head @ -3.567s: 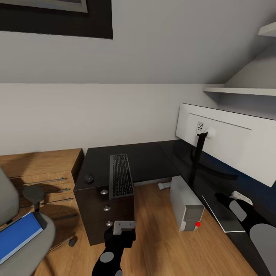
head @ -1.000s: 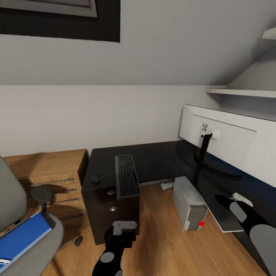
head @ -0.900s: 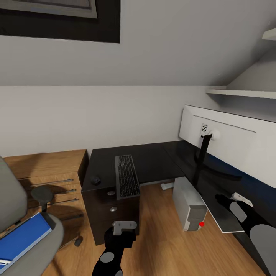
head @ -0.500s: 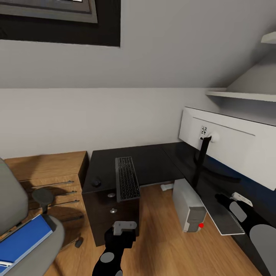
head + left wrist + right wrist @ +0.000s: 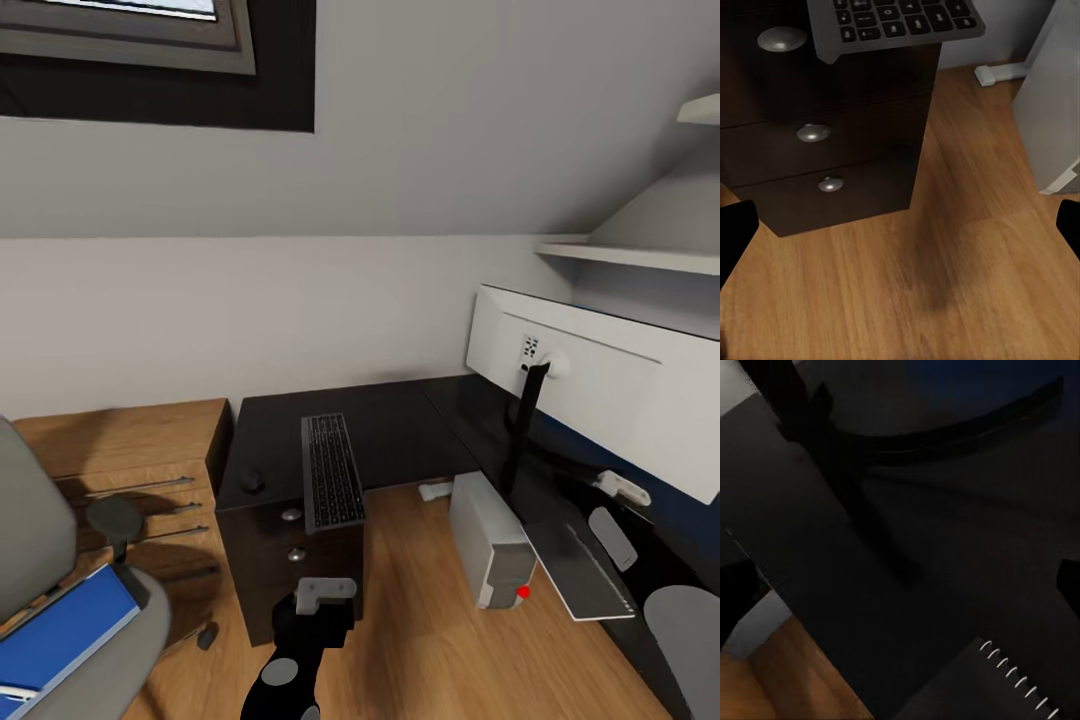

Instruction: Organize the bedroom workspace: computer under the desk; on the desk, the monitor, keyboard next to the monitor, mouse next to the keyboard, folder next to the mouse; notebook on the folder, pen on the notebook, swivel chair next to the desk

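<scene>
The black desk (image 5: 390, 420) carries the keyboard (image 5: 330, 484), the small black mouse (image 5: 252, 481) to its left, and the monitor (image 5: 600, 385) with its white back towards me. A grey notebook (image 5: 585, 572) lies on the desk's right wing, its spiral edge (image 5: 1020, 675) below my open right gripper (image 5: 590, 482). Under the desk stands the computer (image 5: 487, 540). The blue folder (image 5: 60, 640) rests on the swivel chair (image 5: 30, 545) at lower left. My left gripper (image 5: 900, 232) hangs open over the floor before the drawers (image 5: 814, 133). The pen is on the folder.
A light wooden drawer unit (image 5: 130, 470) stands between the chair and the desk. A white shelf (image 5: 625, 255) juts out above the monitor under the sloped ceiling. Bare wood floor (image 5: 420, 620) lies ahead between the drawers and the computer.
The camera has tilted up a little. My right arm has reached a little farther forward over the desk. The left arm has held still.
</scene>
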Tool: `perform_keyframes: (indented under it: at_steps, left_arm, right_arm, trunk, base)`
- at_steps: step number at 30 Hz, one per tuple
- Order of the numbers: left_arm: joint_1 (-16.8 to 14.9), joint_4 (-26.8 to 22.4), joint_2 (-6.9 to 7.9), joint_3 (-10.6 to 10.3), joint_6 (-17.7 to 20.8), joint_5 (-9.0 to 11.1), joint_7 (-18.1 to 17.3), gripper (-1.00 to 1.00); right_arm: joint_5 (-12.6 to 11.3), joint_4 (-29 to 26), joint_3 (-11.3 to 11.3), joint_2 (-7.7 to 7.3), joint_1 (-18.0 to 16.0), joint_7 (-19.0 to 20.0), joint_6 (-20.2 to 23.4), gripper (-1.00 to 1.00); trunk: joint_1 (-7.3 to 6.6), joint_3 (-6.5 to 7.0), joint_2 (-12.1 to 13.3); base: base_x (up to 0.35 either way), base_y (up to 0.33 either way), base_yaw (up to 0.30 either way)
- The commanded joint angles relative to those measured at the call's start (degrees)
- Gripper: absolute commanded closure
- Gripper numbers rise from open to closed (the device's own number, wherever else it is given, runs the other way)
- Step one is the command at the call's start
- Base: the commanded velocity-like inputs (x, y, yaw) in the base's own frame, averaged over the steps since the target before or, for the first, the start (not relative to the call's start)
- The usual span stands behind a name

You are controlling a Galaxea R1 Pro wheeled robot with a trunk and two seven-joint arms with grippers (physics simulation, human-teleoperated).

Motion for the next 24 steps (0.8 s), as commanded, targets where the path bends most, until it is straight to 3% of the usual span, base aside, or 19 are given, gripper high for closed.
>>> perform_keyframes:
  at_steps: [1, 3, 4, 10, 12, 13, 14, 15, 19, 24]
  left_arm:
    - [-0.1, -0.1, 0.02, -0.1, 0.1, 0.6, 0.6, -1.0]
    - [-0.1, -0.1, 0.02, -0.1, 0.1, 0.6, 0.6, -1.0]
    - [-0.1, -0.1, 0.02, -0.1, 0.1, 0.5, 0.6, -1.0]
    - [-0.1, -0.1, 0.02, -0.1, 0.1, 0.5, 0.6, -1.0]
    - [-0.1, -0.1, 0.02, -0.1, 0.1, 0.5, 0.6, -1.0]
    - [-0.1, -0.1, 0.02, -0.1, 0.1, 0.5, 0.6, -1.0]
    - [-0.1, -0.1, 0.06, -0.1, 0.1, 0.5, 0.6, -1.0]
    - [-0.1, -0.1, 0.08, -0.1, 0.1, 0.5, 0.6, -1.0]
    - [-0.1, -0.1, 0.1, -0.1, 0.1, 0.5, 0.6, -1.0]
    - [-0.1, -0.1, 0.1, 0.0, 0.1, 0.5, 0.6, -1.0]
  right_arm:
    - [-0.3, -3.1, 0.1, 0.54, 1.5, -1.4, 0.3, -1.0]
    - [0.0, -8.1, 0.2, 1.43, 3.8, -4.4, 0.3, -1.0]
    - [1.6, -17.4, 1.6, 3.56, 7.9, -12.2, 0.6, -1.0]
    - [3.7, -28.5, 5.6, 6.75, 12.4, -20.8, 3.6, -1.0]
    - [3.9, -31.0, 6.4, 7.61, 13.5, -21.9, 4.7, -1.0]
    - [4.1, -33.4, 7.2, 8.66, 14.6, -22.7, 5.8, -1.0]
    - [4.5, -37.8, 9.4, 11.05, 16.9, -23.6, 7.2, -1.0]
    - [4.8, -39.5, 10.7, 11.91, 18.0, -23.9, 7.6, -1.0]
    - [5.4, -42.5, 15.3, 13.26, 19.9, -24.5, 8.2, -1.0]
    - [5.5, -43.0, 17.1, 13.54, 20.2, -24.6, 8.2, -1.0]
  trunk:
    - [-0.23, 0.12, 0.4]
    - [-0.66, 0.48, 1.2]
    - [-0.88, 0.66, 1.6]
    - [-1.32, 1.02, 2.4]
    - [-1.32, 1.02, 2.4]
    - [-1.32, 1.02, 2.4]
    - [-1.32, 1.02, 2.4]
    - [-1.32, 1.02, 2.4]
    - [-1.32, 1.02, 2.4]
    - [-1.32, 1.02, 2.4]
  base:
    - [0.0, 0.0, 0.0]
    - [0.0, 0.0, 0.0]
    - [0.0, 0.0, 0.0]
    - [0.0, 0.0, 0.0]
    - [0.0, 0.0, 0.0]
    - [0.0, 0.0, 0.0]
    - [0.0, 0.0, 0.0]
    - [0.0, 0.0, 0.0]
    - [0.0, 0.0, 0.0]
    - [0.0, 0.0, 0.0]
